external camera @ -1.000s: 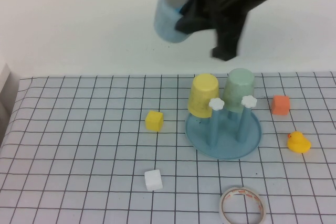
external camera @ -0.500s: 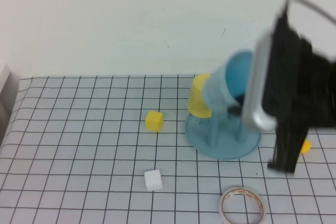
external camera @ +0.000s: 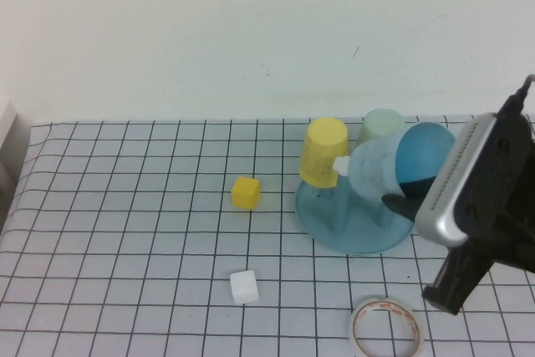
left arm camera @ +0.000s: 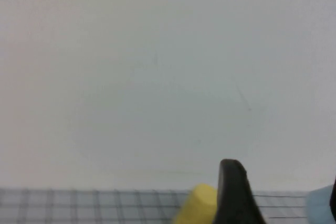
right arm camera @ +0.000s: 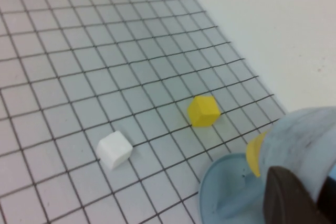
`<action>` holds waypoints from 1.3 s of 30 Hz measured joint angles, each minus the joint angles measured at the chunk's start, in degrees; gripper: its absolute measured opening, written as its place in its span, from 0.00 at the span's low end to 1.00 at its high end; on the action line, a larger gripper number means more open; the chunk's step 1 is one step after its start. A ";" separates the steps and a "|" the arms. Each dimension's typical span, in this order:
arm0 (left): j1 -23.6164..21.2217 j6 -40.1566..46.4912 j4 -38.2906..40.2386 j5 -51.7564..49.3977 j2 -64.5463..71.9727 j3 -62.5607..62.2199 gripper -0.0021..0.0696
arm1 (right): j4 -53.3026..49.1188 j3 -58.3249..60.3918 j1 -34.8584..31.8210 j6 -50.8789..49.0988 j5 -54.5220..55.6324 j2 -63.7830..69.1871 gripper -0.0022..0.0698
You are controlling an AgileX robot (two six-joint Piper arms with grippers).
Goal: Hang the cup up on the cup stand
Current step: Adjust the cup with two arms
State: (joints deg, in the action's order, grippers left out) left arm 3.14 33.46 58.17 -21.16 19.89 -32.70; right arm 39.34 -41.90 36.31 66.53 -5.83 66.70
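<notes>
The light blue cup [external camera: 386, 169] lies tilted over the right side of the cup stand [external camera: 334, 221], its mouth turned toward my right arm. My right gripper [external camera: 401, 204] is shut on the cup's rim, with one dark finger inside the mouth. In the right wrist view the cup [right arm camera: 302, 140] fills the space by the right gripper [right arm camera: 315, 200], above the stand's tray [right arm camera: 220, 192]. One white-capped peg [external camera: 342, 165] shows beside the cup; the peg under it is hidden. My left gripper [left arm camera: 282, 184] is open and holds nothing, facing the wall.
A yellow cup [external camera: 324, 152] and a pale green cup [external camera: 382, 125] sit upside down on the stand's rear pegs. On the checked cloth are a yellow cube [external camera: 245, 192], a white cube [external camera: 244, 287] and a tape roll [external camera: 385, 329]. My right arm covers the table's right side.
The cup has come down from high in front of the wall to just over the stand. The right arm swung down and to the right with it.
</notes>
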 joint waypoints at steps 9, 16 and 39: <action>0.00 -1.40 33.17 -14.45 18.39 0.00 0.67 | 4.11 0.00 0.00 0.00 3.15 -0.39 0.06; 0.00 -3.53 37.44 -26.35 31.90 0.00 0.68 | 8.70 0.00 1.15 -0.25 7.48 -2.37 0.06; 5.89 -7.75 38.10 -28.75 49.80 -4.23 0.68 | 3.39 0.00 16.70 -0.05 21.79 10.09 0.06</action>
State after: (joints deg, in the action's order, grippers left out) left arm 9.04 25.71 96.27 -49.91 69.69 -36.93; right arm 42.73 -41.90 53.01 66.48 15.96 76.80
